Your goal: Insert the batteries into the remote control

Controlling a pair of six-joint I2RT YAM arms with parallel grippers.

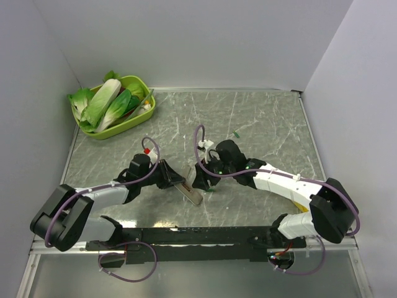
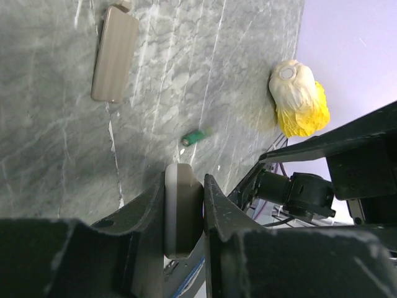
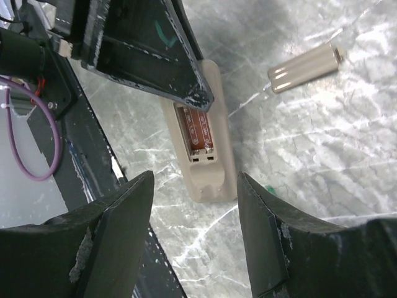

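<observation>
The remote control (image 3: 201,149) is held back-up above the table, its battery bay open and reddish-brown inside, with no green in it. My left gripper (image 2: 184,205) is shut on one end of the remote (image 2: 180,211); in the top view the gripper (image 1: 169,177) is at centre left and the remote (image 1: 192,195) points toward the near right. My right gripper (image 3: 195,242) is open and hovers just above the remote's free end (image 1: 200,183). One green battery (image 2: 195,136) lies beside that end (image 1: 209,190). A second battery (image 1: 237,134) lies farther back.
The grey-brown battery cover (image 3: 305,67) lies loose on the table beside the remote (image 2: 115,53). A cream and yellow lump (image 2: 298,99) sits under my right arm. A green basket (image 1: 146,115) of leafy vegetables stands at the back left. Walls close in three sides.
</observation>
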